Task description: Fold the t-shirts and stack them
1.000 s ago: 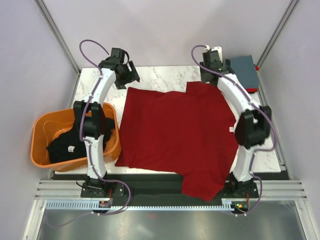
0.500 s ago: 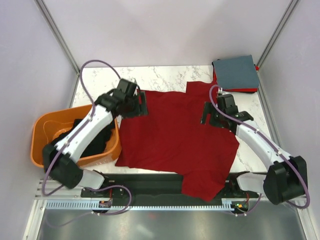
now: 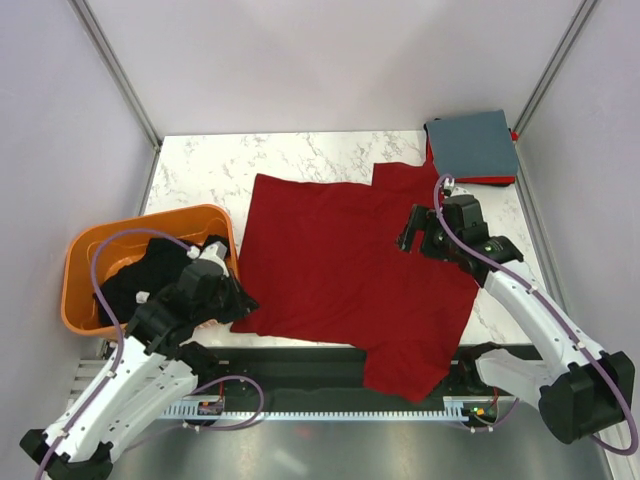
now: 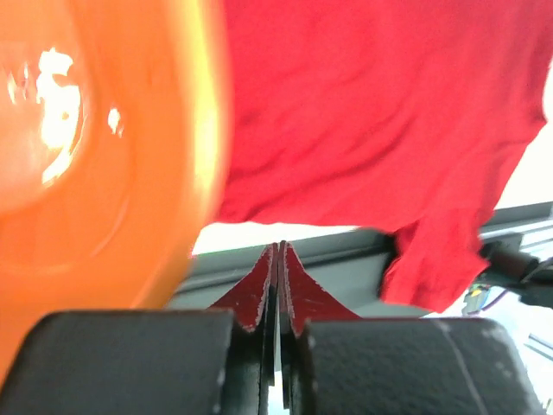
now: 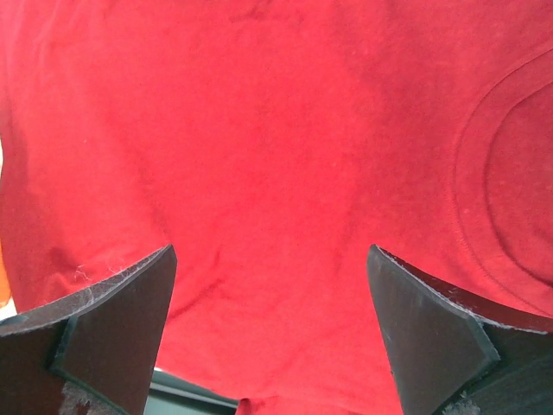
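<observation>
red shirt [image 3: 340, 260] lies spread, unfolded. left fingers [image 4: 255, 298] pressed together near its corner, right fingers [image 5: 112, 311] wide; next we pinch an edge.

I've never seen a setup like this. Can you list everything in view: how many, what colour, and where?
spread t-shirt: 1, dark red, flat across the middle of the table, one sleeve over the near edge
black t-shirt: 1, black, bunched inside the basket
grey-blue folded t-shirt: 1, grey-blue, far right corner, top of the stack
red folded t-shirt: 1, red, under the grey-blue one, only its edge showing
basket: 1, orange, left side of the table
table: 1, white marble
left arm: 1, white and black, reaching beside the basket
right arm: 1, white and black, over the spread t-shirt
left tool: 1, black, shut, near the spread t-shirt's near-left corner
right tool: 1, black, open above the spread t-shirt
</observation>
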Controlling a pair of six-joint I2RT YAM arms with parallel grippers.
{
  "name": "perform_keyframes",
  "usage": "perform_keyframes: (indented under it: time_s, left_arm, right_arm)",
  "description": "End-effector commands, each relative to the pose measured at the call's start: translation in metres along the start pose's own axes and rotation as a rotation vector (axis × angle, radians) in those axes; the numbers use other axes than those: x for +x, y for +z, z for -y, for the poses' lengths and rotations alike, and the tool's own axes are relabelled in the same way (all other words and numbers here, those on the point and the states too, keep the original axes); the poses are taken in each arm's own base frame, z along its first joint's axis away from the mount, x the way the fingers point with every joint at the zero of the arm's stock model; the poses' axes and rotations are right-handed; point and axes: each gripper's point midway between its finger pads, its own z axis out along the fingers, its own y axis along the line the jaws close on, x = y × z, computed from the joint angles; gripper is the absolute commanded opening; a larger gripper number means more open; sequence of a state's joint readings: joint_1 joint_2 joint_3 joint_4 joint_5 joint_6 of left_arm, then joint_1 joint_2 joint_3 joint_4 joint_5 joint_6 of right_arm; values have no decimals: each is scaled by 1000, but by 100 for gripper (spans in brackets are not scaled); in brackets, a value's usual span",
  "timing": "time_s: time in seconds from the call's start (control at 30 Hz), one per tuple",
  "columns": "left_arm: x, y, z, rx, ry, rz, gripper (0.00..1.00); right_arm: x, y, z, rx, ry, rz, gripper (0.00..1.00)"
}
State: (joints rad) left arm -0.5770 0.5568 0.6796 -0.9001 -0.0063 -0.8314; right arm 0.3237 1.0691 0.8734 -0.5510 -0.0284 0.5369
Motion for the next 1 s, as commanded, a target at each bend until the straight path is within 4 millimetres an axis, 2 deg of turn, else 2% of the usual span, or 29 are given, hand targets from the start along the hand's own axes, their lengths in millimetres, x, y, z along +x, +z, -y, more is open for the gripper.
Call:
perform_keyframes:
  time_s: [0.0, 0.07, 0.2, 0.3, 0.33, 0.37, 0.47, 0.5, 0.57, 0.6, 0.63, 0.67, 0.7, 0.73, 0.8, 0.83, 0.87, 0.9, 0.93, 0.97]
  left_arm:
    - [28, -5, -15, -40, -114, -89, 2]
    - [30, -8, -25, -66, -126, -68, 2]
    - [22, -5, -38, -157, -199, -12, 2]
    - [13, 7, -38, -220, -190, -13, 2]
    - [1, 11, -30, -205, -183, 16, 2]
    - [-4, 16, -31, -228, -165, 22, 2]
    - [-50, 34, -36, -314, -114, 91, 2]
    - [-62, 46, -47, -368, -59, 64, 2]
    - [-127, 53, -52, -327, -122, 171, 2]
    - [-138, 73, -67, -354, -116, 114, 2]
    - [-185, 66, -77, -367, -164, 198, 2]
    - [-202, 70, -89, -391, -199, 185, 2]
    - [-212, 76, -82, -334, -222, 141, 2]
    - [-242, 81, -75, -296, -242, 143, 2]
    - [-254, 78, -44, -196, -250, 142, 9]
    - [-256, 69, -17, -151, -200, 172, 22]
    - [-252, 66, -1, -133, -156, 180, 29]
    - [-238, 67, 15, -131, -102, 171, 36]
    - [-229, 64, 21, -128, -75, 170, 46]
    - [-223, 50, 31, -105, -54, 195, 49]
  right_arm:
    - [6, -3, -7, -24, 12, -10, 98]
    - [12, -4, -3, -19, 13, -16, 98]
    - [21, -2, 3, -9, 21, -28, 98]
    - [26, 0, 4, -8, 17, -44, 98]
    - [26, -1, 3, -10, 13, -43, 98]
    - [27, -2, 5, -3, 10, -46, 98]
    - [24, -5, 8, 15, -13, -44, 98]
    - [25, -6, 9, 19, -27, -47, 98]
    - [23, -10, 11, 28, -34, -39, 98]
    - [23, -11, 12, 30, -40, -40, 98]
    - [22, -13, 11, 26, -41, -35, 98]
    - [22, -14, 10, 26, -41, -35, 98]
    - [20, -16, 10, 24, -41, -30, 98]
    - [21, -18, 10, 23, -42, -31, 98]
    - [22, -20, 10, 23, -42, -30, 98]
    - [23, -21, 11, 22, -42, -29, 98]
    - [25, -20, 12, 23, -42, -31, 98]
    - [28, -18, 14, 27, -42, -38, 98]
    - [30, -17, 15, 28, -41, -39, 98]
    - [32, -15, 16, 32, -39, -46, 98]
